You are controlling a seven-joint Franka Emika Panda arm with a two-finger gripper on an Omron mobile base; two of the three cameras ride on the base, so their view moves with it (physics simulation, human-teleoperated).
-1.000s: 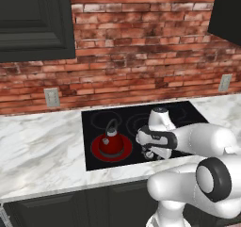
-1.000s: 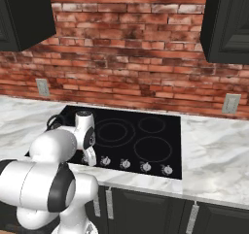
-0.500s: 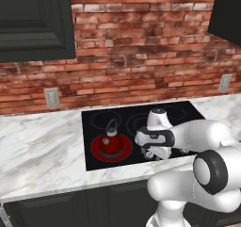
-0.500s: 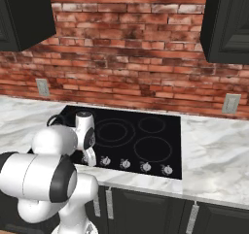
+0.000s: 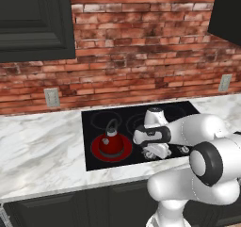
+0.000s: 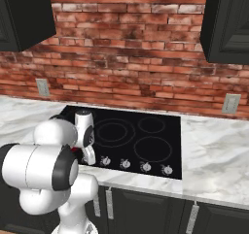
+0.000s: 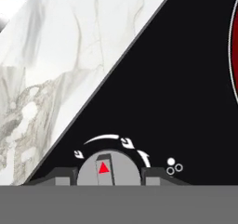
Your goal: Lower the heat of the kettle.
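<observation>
The small red kettle (image 5: 111, 141) with its dark arched handle stands on the front left burner (image 5: 123, 151), which glows red. In the right base view my arm hides the kettle. My gripper (image 5: 157, 151) is down at the cooktop's front edge, just right of the kettle. In the hand view the gripper (image 7: 108, 176) is shut on a silver stove knob (image 7: 108, 168) with a red triangle mark, one dark fingertip (image 7: 63, 177) touching each side. The glowing burner's rim (image 7: 234, 56) curves along the right edge.
The black cooktop (image 6: 141, 140) sits in a white marble counter (image 5: 42, 146) under a brick wall. Four more silver knobs (image 6: 125, 164) line its front edge to the right of my hand. Black cooktop glass lies just beyond the held knob.
My elbow has swung slightly while the hand stays at the knob row. The kettle has not moved.
</observation>
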